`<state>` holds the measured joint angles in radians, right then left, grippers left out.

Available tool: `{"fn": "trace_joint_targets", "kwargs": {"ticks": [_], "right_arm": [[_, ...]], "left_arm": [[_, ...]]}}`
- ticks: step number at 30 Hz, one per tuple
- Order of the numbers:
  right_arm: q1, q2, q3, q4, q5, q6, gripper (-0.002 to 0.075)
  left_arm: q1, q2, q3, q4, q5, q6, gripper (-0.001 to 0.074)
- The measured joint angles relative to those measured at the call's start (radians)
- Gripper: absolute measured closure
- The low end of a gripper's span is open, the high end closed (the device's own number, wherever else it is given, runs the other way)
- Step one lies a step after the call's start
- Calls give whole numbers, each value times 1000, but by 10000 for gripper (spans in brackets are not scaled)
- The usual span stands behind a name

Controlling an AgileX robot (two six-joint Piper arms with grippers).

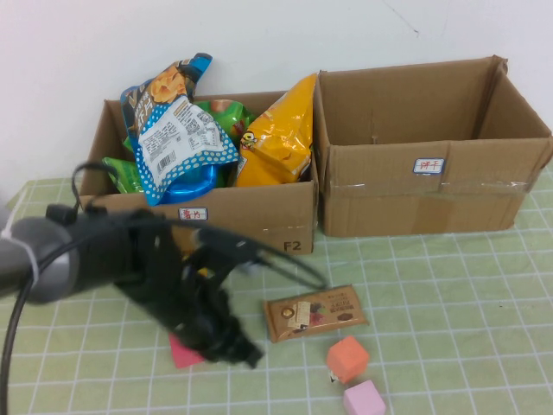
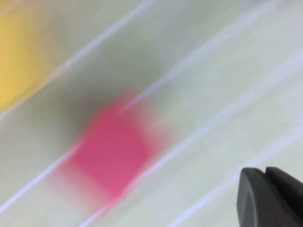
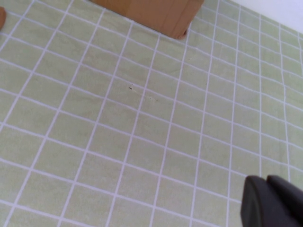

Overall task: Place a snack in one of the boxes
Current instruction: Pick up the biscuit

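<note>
Flat glossy brown snack bar [image 1: 314, 313], rectangular.

The black left gripper [image 1: 226, 346] hides most of a pink block [image 1: 182, 354]; its wrist view is smeared. The right gripper [image 3: 274, 203] is edge-cropped.

The high view looks down from the robot's side across the green grid mat [image 1: 449, 285] toward the two cardboard boxes [image 1: 415, 164] at twelve o'clock. The left wrist view sits very close above the mat, blurred, over a pink block [image 2: 111, 156] that the high view shows at about seven o'clock [image 1: 183, 354]. The right wrist view hangs higher, facing down on bare mat [image 3: 142, 123], with a box corner [image 3: 161, 14] at its far edge.
</note>
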<state>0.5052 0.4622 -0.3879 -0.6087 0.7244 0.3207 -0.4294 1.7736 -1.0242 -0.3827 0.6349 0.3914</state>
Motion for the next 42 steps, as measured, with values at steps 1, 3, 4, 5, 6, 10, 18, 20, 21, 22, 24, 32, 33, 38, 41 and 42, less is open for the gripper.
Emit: {"fn": "trace_joint_targets", "kwargs": {"ticks": [1,3,4,5,6,10,18,20,21,22,24,32,33,38,41,42], "right_arm": [[0,0,0,0,0,0,725],[0,0,0,0,0,0,725],[0,0,0,0,0,0,725],[0,0,0,0,0,0,725],[0,0,0,0,0,0,725],[0,0,0,0,0,0,725],[0,0,0,0,0,0,725],[0,0,0,0,0,0,725],[0,0,0,0,0,0,725],[0,0,0,0,0,0,725],[0,0,0,0,0,0,725],[0,0,0,0,0,0,725],[0,0,0,0,0,0,726],[0,0,0,0,0,0,726],[0,0,0,0,0,0,726],[0,0,0,0,0,0,726]], "left_arm": [[0,6,-27,-108,32,116,736],[-2,30,-91,-227,101,251,736],[-6,48,-134,-266,141,293,736],[-9,69,-179,-271,162,307,736],[-18,91,-224,-256,181,314,736],[-69,174,-366,-73,207,315,704],[-197,306,-505,229,168,300,207],[-213,338,-530,307,159,230,151],[-218,356,-545,345,156,193,137],[-220,374,-561,374,156,161,130],[-220,406,-598,405,156,117,121],[-220,519,-756,422,257,69,116],[-220,527,-767,420,267,69,116],[-220,546,-781,397,328,103,116],[-220,548,-781,383,347,124,117],[-220,550,-781,383,347,135,118]]}}
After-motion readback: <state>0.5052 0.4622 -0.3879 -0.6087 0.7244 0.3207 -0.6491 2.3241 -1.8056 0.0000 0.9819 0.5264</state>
